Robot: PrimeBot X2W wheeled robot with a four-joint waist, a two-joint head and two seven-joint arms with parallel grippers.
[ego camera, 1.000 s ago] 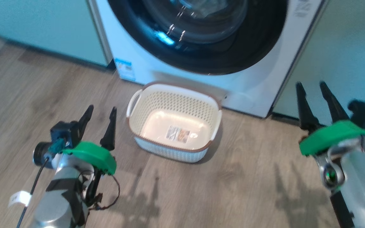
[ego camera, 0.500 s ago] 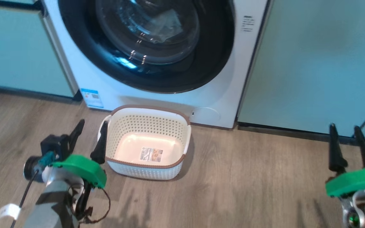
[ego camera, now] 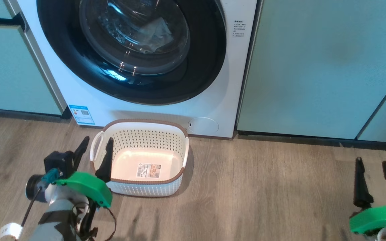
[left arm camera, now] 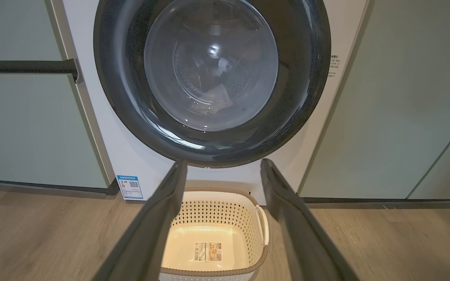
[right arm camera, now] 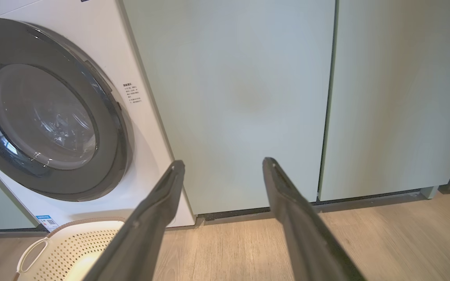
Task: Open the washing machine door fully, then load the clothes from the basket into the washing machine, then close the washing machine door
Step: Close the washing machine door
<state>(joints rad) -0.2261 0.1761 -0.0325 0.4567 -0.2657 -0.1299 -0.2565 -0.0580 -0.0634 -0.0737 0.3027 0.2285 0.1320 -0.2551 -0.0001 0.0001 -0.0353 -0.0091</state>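
Cream-white perforated plastic basket [ego camera: 146, 139], brown rim: on wood floor [ego camera: 263, 187] before shut black-rimmed round glass washing machine door [ego camera: 132, 88]. Left gripper [ego camera: 98, 139]: jaws apart, just beside basket's left side. Right gripper [ego camera: 371, 161]: jaws apart, well to its right.

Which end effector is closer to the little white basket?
Left. The left end effector hovers by the basket, at its left handle; the right end effector sits far off to its right.

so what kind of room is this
Most likely a home laundry or utility corner: a white front-loading washing machine sits built in between pale green cabinet panels, with a perforated plastic basket on the wood-look floor in front of it.
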